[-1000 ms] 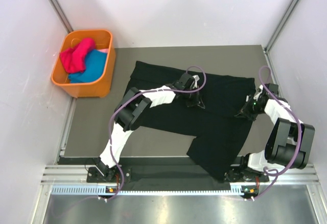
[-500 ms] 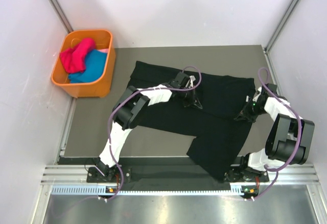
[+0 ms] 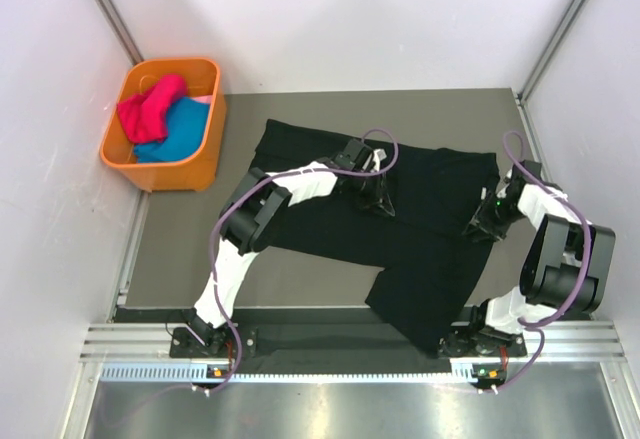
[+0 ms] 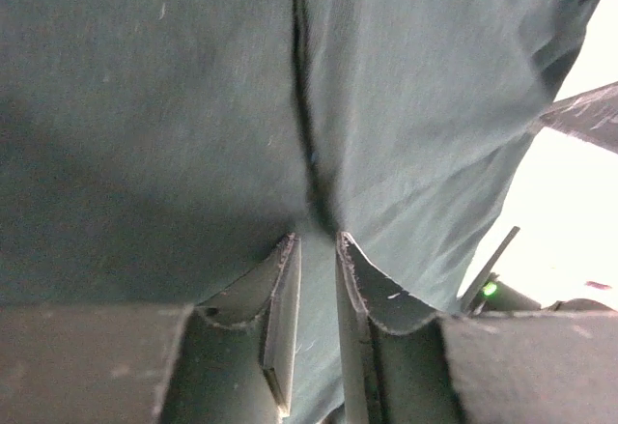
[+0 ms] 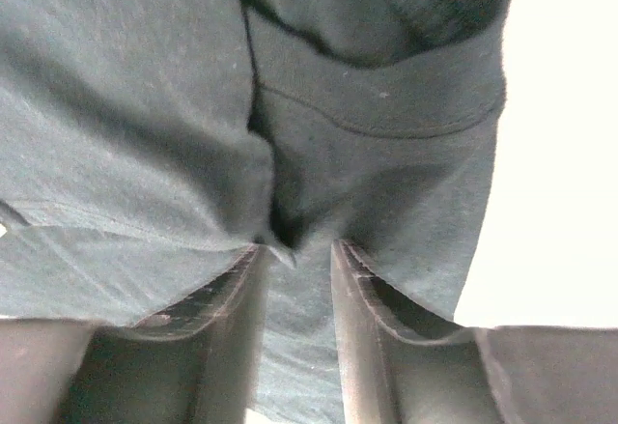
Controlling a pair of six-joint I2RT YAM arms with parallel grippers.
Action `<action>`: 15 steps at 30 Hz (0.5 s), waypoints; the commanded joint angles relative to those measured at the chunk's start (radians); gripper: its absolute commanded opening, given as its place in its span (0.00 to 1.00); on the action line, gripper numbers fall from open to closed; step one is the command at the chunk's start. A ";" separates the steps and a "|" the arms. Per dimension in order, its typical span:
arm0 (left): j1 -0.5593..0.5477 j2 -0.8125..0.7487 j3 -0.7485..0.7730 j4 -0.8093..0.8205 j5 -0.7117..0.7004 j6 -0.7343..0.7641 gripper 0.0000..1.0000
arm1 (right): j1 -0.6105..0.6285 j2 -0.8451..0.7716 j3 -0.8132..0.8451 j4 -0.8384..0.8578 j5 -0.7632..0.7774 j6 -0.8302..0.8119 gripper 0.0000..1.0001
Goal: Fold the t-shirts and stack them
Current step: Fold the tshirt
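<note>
Where the grey tabletop (image 3: 190, 239) fills the middle of the overhead view, the black t-shirt (image 3: 430, 249) lies spread across its centre and right. Its body is partly folded, and one corner hangs over the near edge between the two arm bases.

The left arm (image 3: 250, 219) reaches from the near left up and across the shirt. The right arm (image 3: 565, 259) bends in from the right edge.

The orange basket (image 3: 190, 169) stands at the far left corner, partly off the tabletop and well apart from the black shirt. Inside it, the magenta t-shirt (image 3: 150, 109) lies crumpled on top of the teal t-shirt (image 3: 180, 139).

The left hand (image 3: 378, 199) rests low on the upper middle of the black shirt. In its wrist view the fingers (image 4: 285, 289) stand slightly apart with a narrow gap between them. A raised crease of black cloth (image 4: 145, 105) runs away from their tips.

The right hand (image 3: 480, 227) sits at the shirt's right edge, near a sleeve. Its wrist view shows the fingers (image 5: 362, 279) parted, with a bunched fold and a hemmed edge of the cloth (image 5: 126, 105) just ahead of the tips.
</note>
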 commanded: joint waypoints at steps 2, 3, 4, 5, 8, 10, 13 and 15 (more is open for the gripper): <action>0.042 -0.147 0.004 -0.146 -0.018 0.216 0.29 | 0.000 -0.066 0.063 0.016 0.060 -0.026 0.47; 0.054 -0.197 -0.014 -0.161 -0.043 0.273 0.30 | 0.000 -0.078 0.068 0.033 0.065 -0.020 0.53; 0.083 -0.223 -0.034 -0.190 -0.051 0.296 0.31 | -0.001 -0.101 0.069 0.051 0.074 -0.011 0.62; 0.100 -0.251 -0.083 -0.194 -0.050 0.314 0.32 | -0.003 -0.109 0.071 0.074 0.082 -0.002 0.67; 0.178 -0.370 -0.187 -0.197 -0.038 0.362 0.32 | -0.006 -0.077 0.123 0.142 0.100 0.058 0.80; 0.241 -0.455 -0.227 -0.209 -0.016 0.368 0.32 | -0.006 0.006 0.215 0.153 0.100 0.066 0.84; 0.300 -0.562 -0.298 -0.220 -0.027 0.384 0.33 | -0.009 0.131 0.359 0.157 0.115 0.071 0.88; 0.321 -0.628 -0.350 -0.198 -0.041 0.388 0.34 | -0.008 0.187 0.460 0.157 0.128 0.063 0.88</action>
